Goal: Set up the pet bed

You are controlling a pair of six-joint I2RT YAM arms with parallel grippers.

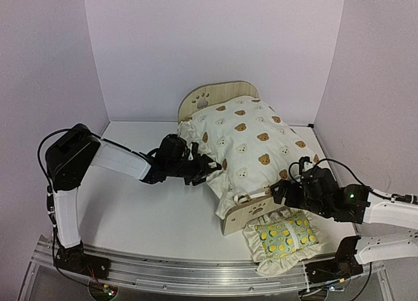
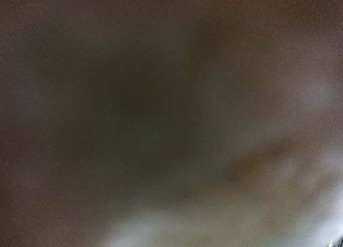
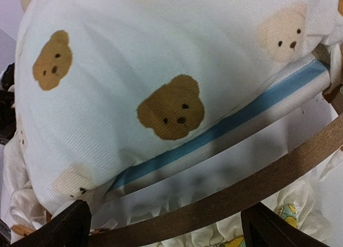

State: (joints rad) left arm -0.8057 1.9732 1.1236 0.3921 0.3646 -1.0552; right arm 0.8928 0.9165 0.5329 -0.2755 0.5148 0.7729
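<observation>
Dark fingertips (image 3: 69, 225) of the right gripper (image 3: 166, 231) fill the bottom corners of the right wrist view. The jaws are spread wide and hold nothing, and the curved foot rail of the pet bed (image 3: 289, 166) runs across the gap between them. That placing reads as a brace or a ready grip on the foot end, likely to keep the light frame from sliding while the bedding is settled. Just beyond the rail lies the bed's blue-and-white striped base, a flat woven fabric. On it sits the cushion (image 3: 161, 70), a plump, rounded shape in cream, finely ribbed cloth printed with brown and pale bear faces. It bulges over the rails rather than sitting flat inside, so it looks not yet tucked in.

From above, the left gripper (image 1: 208, 165) presses against the cushion at the bed's left side, about midway along. Whether its jaws are open or closed on cloth cannot be told — its own camera shows only a dark blur. The bed stands angled on the white worktop (image 1: 144, 209), its rounded light-wood headboard with the paw-print cutout at the far end. Against the bed's foot lies the pillow (image 1: 285, 236) — green, lemon-printed, soft, edged with a cream ruffle — beside the frame rather than in it.
</observation>
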